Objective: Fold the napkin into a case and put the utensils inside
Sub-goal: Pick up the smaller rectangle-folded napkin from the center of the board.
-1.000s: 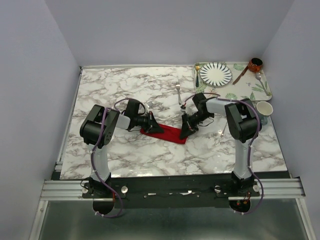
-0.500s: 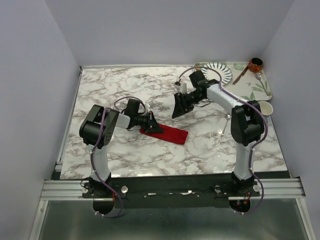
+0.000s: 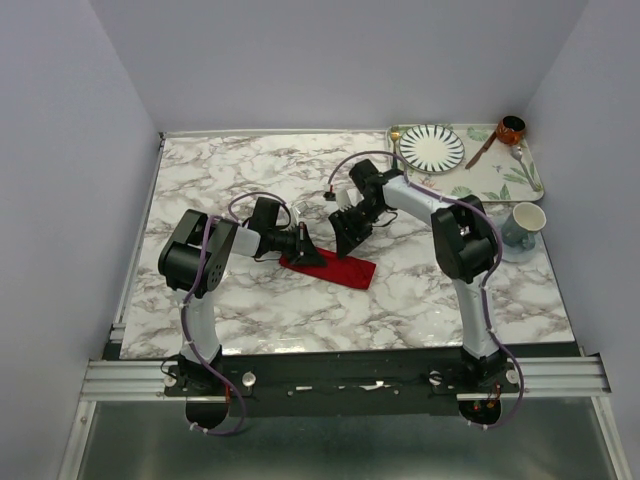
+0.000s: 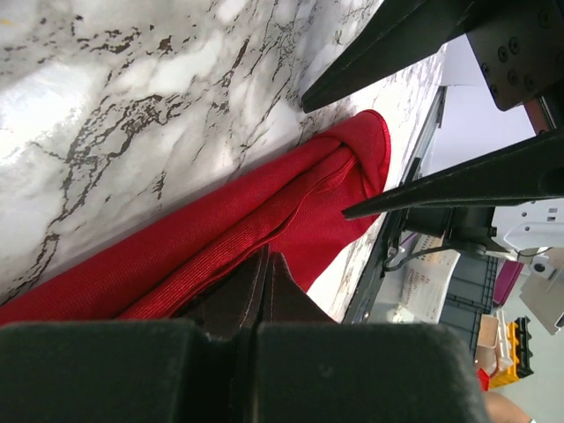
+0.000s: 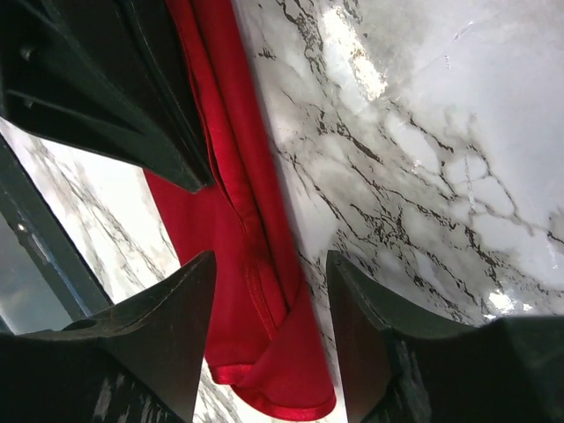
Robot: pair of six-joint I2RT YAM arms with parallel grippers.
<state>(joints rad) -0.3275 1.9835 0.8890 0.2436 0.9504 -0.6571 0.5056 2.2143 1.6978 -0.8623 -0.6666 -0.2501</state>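
Observation:
The red napkin [image 3: 342, 268] lies folded into a narrow long case on the marble table [image 3: 250, 170]. My left gripper [image 3: 312, 255] is shut on its left end. In the left wrist view the closed fingertips [image 4: 267, 257] sit at the fold of the cloth [image 4: 335, 203]. My right gripper [image 3: 346, 237] is open and empty just above the case's right end. In the right wrist view its fingers straddle the cloth's end [image 5: 251, 300] with the gripper [image 5: 269, 264] over it. The silver fork is hidden under the right arm. A silver spoon [image 3: 518, 155] lies on the tray.
A patterned tray [image 3: 500, 180] at the back right holds a striped plate [image 3: 432, 147], a gold spoon [image 3: 395, 142], a wooden utensil [image 3: 482, 150] and a brown cup [image 3: 511, 128]. A mug [image 3: 527, 220] stands by the tray's front.
The right gripper went from the case's right end up toward the fork, then came back down and left over the case. The left gripper has stayed where it was.

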